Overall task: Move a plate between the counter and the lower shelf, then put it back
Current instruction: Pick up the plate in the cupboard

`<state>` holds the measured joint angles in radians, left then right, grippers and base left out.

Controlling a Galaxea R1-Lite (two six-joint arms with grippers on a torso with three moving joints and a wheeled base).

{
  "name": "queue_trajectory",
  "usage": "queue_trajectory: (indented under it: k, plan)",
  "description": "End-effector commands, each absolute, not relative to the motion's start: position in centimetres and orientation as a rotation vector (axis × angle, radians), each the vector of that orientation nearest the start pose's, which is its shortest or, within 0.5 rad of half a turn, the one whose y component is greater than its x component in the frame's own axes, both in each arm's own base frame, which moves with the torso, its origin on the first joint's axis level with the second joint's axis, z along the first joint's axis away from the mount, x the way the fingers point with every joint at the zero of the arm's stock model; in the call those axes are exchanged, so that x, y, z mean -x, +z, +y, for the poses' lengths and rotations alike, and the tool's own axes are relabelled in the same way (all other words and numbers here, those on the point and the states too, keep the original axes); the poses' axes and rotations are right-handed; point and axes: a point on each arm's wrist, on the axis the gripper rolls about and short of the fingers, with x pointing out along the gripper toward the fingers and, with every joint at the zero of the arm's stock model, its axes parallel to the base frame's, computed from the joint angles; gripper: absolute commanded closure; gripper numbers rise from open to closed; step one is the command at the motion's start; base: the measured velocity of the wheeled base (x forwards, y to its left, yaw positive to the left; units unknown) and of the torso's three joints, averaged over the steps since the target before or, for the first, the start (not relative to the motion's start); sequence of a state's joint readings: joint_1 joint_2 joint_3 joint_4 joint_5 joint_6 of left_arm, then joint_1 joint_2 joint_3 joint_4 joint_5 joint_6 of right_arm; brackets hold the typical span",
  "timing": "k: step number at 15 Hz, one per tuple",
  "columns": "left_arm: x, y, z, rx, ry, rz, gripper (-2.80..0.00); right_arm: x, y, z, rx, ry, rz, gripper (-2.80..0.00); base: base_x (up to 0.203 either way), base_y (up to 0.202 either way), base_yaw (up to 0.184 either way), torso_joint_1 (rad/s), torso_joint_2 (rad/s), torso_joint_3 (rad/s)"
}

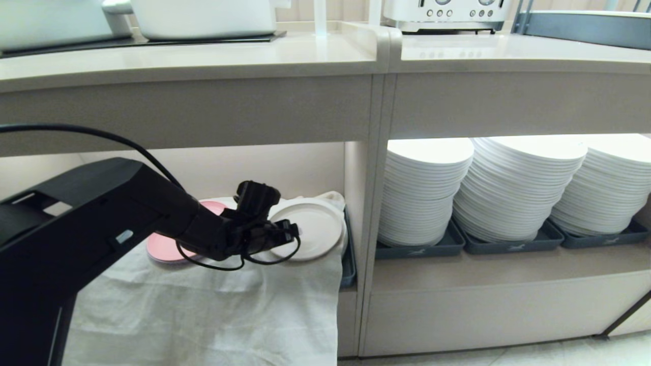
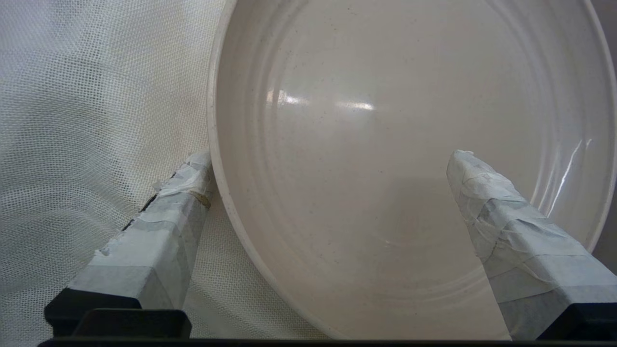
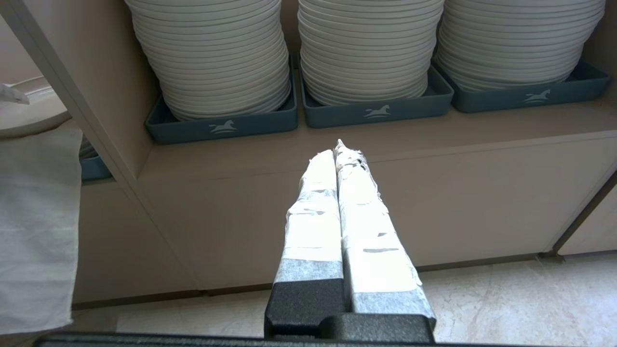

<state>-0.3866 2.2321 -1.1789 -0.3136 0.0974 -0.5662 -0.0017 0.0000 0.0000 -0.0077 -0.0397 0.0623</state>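
On the lower shelf, the plate lies on a white cloth; left gripper fingers spread apart straddle its rim. Right gripper fingers together.

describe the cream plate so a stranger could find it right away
Look under the counter at the cloth-draped lower shelf. The plate lies on the white cloth, at the left gripper. Unlike the pink plate beside it, it is plain cream-beige.
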Motion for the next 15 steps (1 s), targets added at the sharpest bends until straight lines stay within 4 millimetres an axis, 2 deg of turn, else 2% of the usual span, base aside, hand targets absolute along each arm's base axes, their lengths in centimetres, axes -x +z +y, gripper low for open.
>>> queue_trajectory:
  k: [1, 2, 3, 4, 15]
  plan:
    - [-38.26, 5.14, -15.33, 0.362, -0.061, 0.775, -2.8, 2.28, 7.63, -0.09, -0.063, -0.041, -0.009, 0.0, 0.0, 0.0, 0.0, 0.0, 0.0, 0.0]
    - [-38.26, 5.07, -15.33, 0.361, -0.06, 0.777, -2.8, 2.28, 7.62, -0.09, -0.063, -0.041, -0.009, 0.0, 0.0, 0.0, 0.0, 0.0, 0.0, 0.0]
    - [-38.27, 5.08, -15.33, 0.361, -0.059, 0.775, -0.2, 2.28, 7.63, -0.09, -0.063, -0.041, -0.009, 0.0, 0.0, 0.0, 0.0, 0.0, 0.0, 0.0]
    - [-38.26, 5.13, -15.33, 0.361, -0.06, 0.774, 0.0, 2.28, 7.63, -0.09, -0.063, -0.041, -0.009, 0.0, 0.0, 0.0, 0.0, 0.0, 0.0, 0.0]
    - [-38.24, 5.38, -15.09, 0.36, -0.045, 0.766, 0.0, 2.28, 7.63, -0.09, -0.063, -0.041, -0.009, 0.0, 0.0, 0.0, 0.0, 0.0, 0.0, 0.0]
